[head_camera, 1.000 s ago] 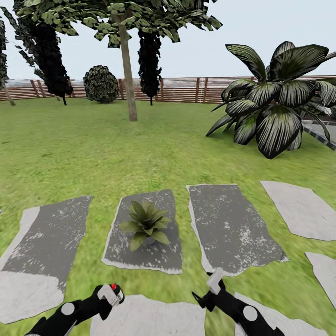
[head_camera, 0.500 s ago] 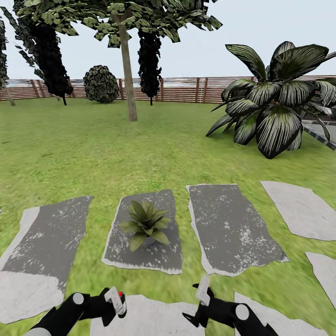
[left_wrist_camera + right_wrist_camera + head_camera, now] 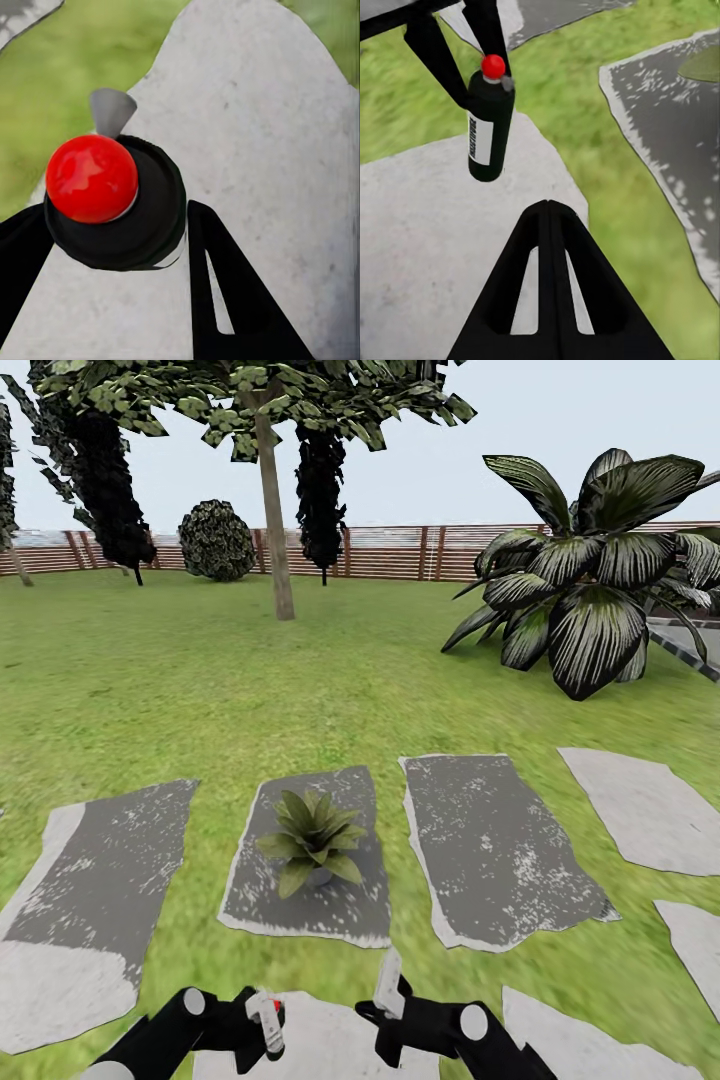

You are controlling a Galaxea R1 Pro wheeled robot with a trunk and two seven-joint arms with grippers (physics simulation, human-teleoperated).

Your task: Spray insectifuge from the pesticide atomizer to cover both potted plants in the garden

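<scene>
My left gripper [image 3: 266,1024] is shut on the pesticide atomizer [image 3: 274,1016], a tiny dark bottle with a red top, low over a pale slab just in front of me. In the left wrist view the red top [image 3: 91,178] sits between the black fingers [image 3: 225,292]. My right gripper [image 3: 389,985] is shut and empty, a short way to the right of the bottle. Its closed tips [image 3: 549,206] face the atomizer [image 3: 489,124], which hangs upright. One potted plant [image 3: 313,842], a low olive-green rosette, stands on the dark slab ahead.
Grey stepping slabs [image 3: 500,850] lie across the green lawn. A huge dark plant with white-striped leaves [image 3: 590,580] stands at the right. A tree trunk [image 3: 273,510], a round bush [image 3: 216,540] and the brown slat fence [image 3: 390,552] are far back.
Both arms have swung inward toward each other. The left gripper carried the atomizer to the right, and the right gripper moved left and lower. The camera has not shifted.
</scene>
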